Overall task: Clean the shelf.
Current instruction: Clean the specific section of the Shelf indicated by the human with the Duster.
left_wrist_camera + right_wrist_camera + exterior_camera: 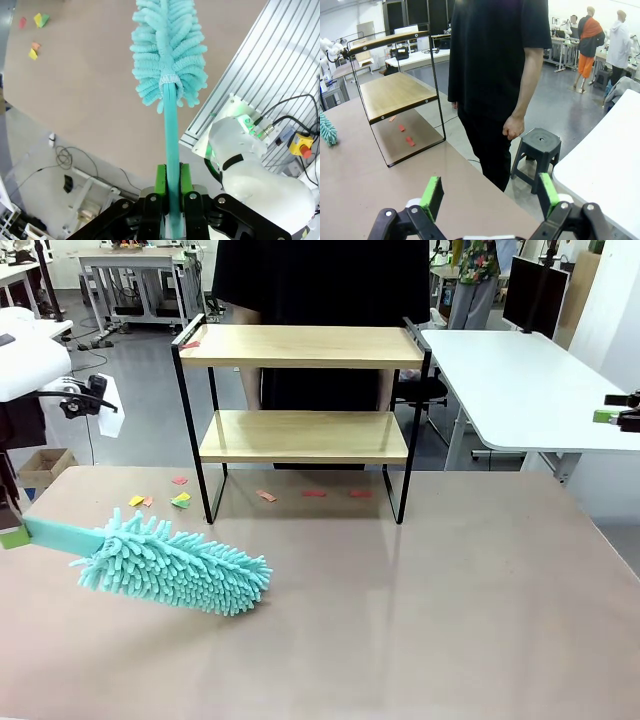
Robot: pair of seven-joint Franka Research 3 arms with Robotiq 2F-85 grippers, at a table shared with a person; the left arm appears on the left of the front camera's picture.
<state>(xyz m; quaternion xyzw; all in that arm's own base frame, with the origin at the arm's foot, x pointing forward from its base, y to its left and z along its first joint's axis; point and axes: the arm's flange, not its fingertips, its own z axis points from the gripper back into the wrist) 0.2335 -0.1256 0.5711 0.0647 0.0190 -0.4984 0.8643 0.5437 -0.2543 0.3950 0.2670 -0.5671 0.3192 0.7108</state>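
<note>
Well, starting with the front view: my left gripper (10, 532) sits at the picture's left edge, clamped on the flat teal handle of the duster (175, 568). Its fluffy head points toward the middle, low over the table (430, 620); I cannot tell whether it touches. The shelf (300, 345) stands upright at the table's far side, well apart from the duster, with a person (320, 280) in black right behind it. Coloured paper scraps (180, 500) lie on the table by its left front leg, reddish ones lie under the lower board, and one sits at the left end of the top board. My right gripper (620, 417) shows at the right edge, raised and far from the shelf.

From the left wrist, the left gripper (172, 172) has both green pads pressed flat against the handle, and the duster (167, 50) runs straight away from me over the table (85, 100).

From the right wrist, the right gripper (490, 192) is spread wide with nothing between its pads. The shelf (395, 92) stands to the left, with red scraps beneath it. The person's hand (512, 129) hangs loosely curled beside a dark stool (537, 145).
</note>
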